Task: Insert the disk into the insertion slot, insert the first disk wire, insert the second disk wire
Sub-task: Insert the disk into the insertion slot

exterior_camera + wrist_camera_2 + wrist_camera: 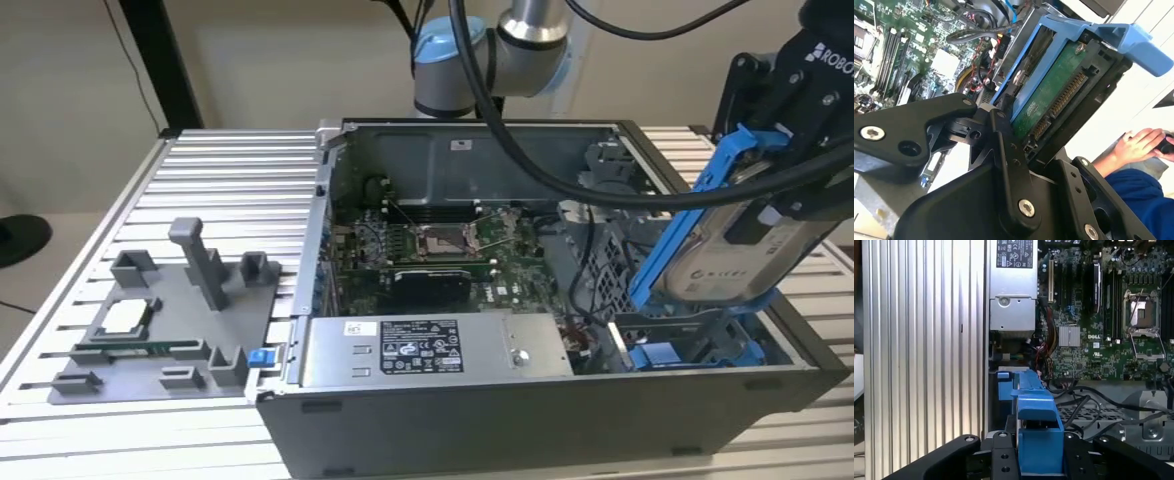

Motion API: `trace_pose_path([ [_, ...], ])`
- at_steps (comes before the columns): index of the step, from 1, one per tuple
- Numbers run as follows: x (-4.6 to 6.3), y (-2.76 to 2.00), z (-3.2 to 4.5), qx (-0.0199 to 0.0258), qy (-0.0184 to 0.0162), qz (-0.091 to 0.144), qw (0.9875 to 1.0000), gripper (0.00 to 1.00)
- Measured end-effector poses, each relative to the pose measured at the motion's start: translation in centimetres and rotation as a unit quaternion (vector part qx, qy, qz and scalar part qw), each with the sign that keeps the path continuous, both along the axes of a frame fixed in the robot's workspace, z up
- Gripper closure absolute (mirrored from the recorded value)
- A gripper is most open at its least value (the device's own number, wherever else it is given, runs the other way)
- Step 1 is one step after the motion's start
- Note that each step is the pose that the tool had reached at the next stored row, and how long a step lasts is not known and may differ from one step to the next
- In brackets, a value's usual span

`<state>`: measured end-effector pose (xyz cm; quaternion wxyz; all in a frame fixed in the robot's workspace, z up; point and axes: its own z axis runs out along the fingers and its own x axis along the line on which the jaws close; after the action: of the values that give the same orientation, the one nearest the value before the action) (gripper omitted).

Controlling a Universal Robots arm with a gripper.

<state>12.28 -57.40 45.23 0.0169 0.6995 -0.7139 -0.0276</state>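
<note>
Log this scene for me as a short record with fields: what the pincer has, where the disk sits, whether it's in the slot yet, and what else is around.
pincer: shut on the disk
disk pose: in its blue carrier, tilted, held in the air over the exterior view's right end of the open computer case
insertion: disk not yet in the slot
inside case: power-supply box, motherboard
table: grey fixture to the exterior view's left of the case
person: a hand in the second wrist view
</note>
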Motion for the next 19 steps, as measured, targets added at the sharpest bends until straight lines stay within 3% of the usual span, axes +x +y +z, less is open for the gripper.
trace_pose_path([
  [19,0.12,0.0,-0.62,0.0022,0.0,0.0,1.0,1.0],
])
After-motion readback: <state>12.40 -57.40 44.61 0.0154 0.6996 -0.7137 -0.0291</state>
